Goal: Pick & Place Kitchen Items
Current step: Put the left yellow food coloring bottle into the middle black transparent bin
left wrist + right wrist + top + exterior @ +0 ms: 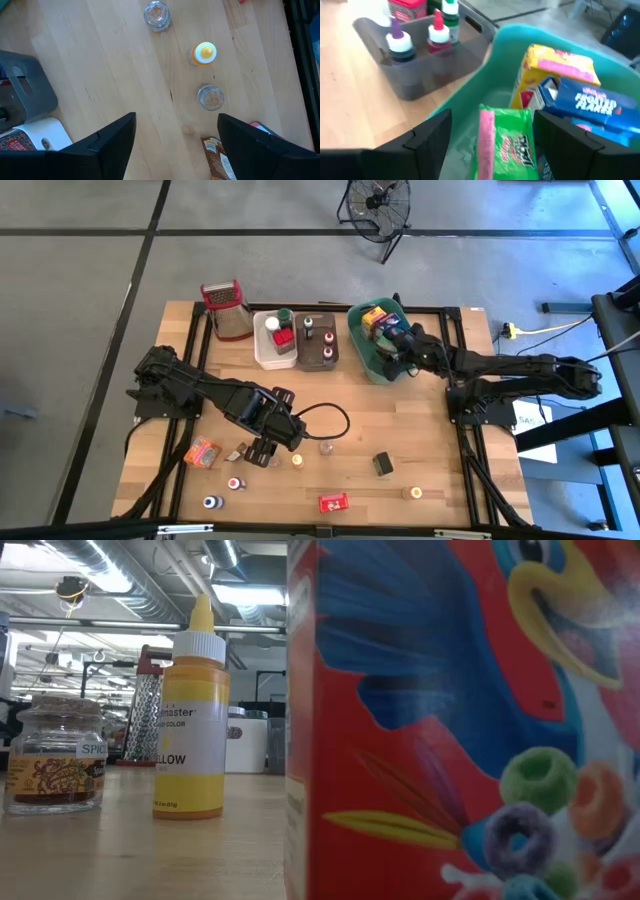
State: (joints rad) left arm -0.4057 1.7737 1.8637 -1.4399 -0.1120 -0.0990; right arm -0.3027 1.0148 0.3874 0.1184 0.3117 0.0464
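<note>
Two end effectors open, empty | right (pixel 492 135) over teal bin (pixel 470 95) | left (pixel 175 140) above table (pixel 100 60)

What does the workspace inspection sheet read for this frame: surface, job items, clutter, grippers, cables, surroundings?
Surface: wooden table, black frame around it.
Job's things: small bottles, jars and boxes scattered along the near half; cereal boxes in the teal bin; colour bottles in the brown bin; more in the white bin.
Clutter: steel grater standing at the far edge.
Grippers: left gripper open above the loose items; right gripper open over the teal bin, green box between its fingers.
Cables: black loop at the left arm's wrist; yellow cord on the floor.
Surroundings: floor fan.
</note>
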